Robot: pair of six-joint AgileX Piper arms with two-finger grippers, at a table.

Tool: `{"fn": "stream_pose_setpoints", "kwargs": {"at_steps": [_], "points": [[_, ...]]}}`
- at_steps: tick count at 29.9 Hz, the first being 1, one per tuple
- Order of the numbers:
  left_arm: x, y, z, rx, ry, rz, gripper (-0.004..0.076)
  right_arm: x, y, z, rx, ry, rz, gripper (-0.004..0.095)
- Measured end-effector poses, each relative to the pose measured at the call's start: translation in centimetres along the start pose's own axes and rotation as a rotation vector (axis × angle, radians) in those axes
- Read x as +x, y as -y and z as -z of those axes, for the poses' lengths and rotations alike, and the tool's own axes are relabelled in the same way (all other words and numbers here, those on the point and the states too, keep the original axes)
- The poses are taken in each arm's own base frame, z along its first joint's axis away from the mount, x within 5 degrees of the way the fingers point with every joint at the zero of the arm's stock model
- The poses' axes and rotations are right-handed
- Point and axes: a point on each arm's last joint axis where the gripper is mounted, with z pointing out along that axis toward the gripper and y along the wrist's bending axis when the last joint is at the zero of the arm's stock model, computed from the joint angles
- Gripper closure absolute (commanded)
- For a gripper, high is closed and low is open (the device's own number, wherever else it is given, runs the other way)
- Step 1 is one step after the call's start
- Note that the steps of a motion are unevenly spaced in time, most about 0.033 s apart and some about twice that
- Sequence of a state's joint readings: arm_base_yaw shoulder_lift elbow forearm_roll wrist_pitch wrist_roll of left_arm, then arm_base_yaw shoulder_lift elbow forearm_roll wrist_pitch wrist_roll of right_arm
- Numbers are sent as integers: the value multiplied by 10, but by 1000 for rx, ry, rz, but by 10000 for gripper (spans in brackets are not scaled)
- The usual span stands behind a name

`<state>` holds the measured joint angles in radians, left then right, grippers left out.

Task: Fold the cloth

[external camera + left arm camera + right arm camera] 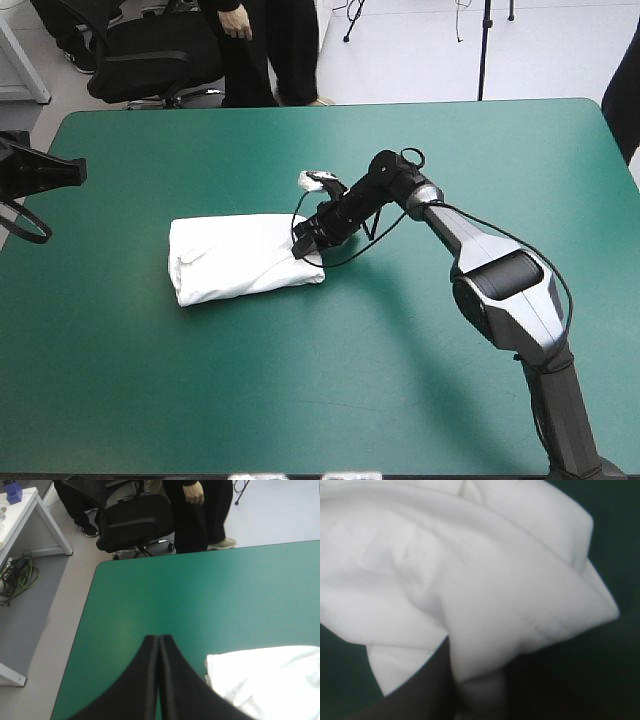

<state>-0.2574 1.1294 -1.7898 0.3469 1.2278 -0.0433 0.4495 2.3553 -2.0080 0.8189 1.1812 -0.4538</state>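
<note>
Nearest in the high view, the right arm (500, 285) rises from the lower right of the frame and reaches toward the centre. There the right hand (310, 240) sits at the right-hand edge of the T-shirt (235, 260). The T-shirt lies as a folded bundle just left of centre on the teal-green worktop (330, 400), with bare cover all round it and nothing that I can see in the way.

In the left wrist view, the left hand (159, 639) has its black fingers together in one point, holding nothing, over the cover. A corner of the T-shirt lies far below it and to the right, not touching.

In the right wrist view, white cloth fills the picture and runs down between the black fingers, which are closing on it. The cloth looks light, soft and limp. Lifted by one point it would likely sag and lose its fold, so an edge or corner taken through all layers seems the best hold.
</note>
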Motion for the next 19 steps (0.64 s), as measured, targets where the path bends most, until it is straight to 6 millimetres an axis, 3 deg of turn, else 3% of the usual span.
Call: {"fn": "stream_pose_setpoints", "kwargs": {"at_steps": [9, 14, 17, 19], "points": [[0, 0, 0, -4, -1, -14, 741, 3, 4, 10, 143, -55, 25, 925], [0, 0, 0, -4, -1, -15, 741, 17, 27, 54, 318, -84, -1, 925], [0, 0, 0, -3, -1, -9, 741, 36, 52, 85, 397, -101, -66, 925], [0, 1, 0, 4, -2, 3, 741, 55, 71, 116, 445, -92, -135, 925]]}}
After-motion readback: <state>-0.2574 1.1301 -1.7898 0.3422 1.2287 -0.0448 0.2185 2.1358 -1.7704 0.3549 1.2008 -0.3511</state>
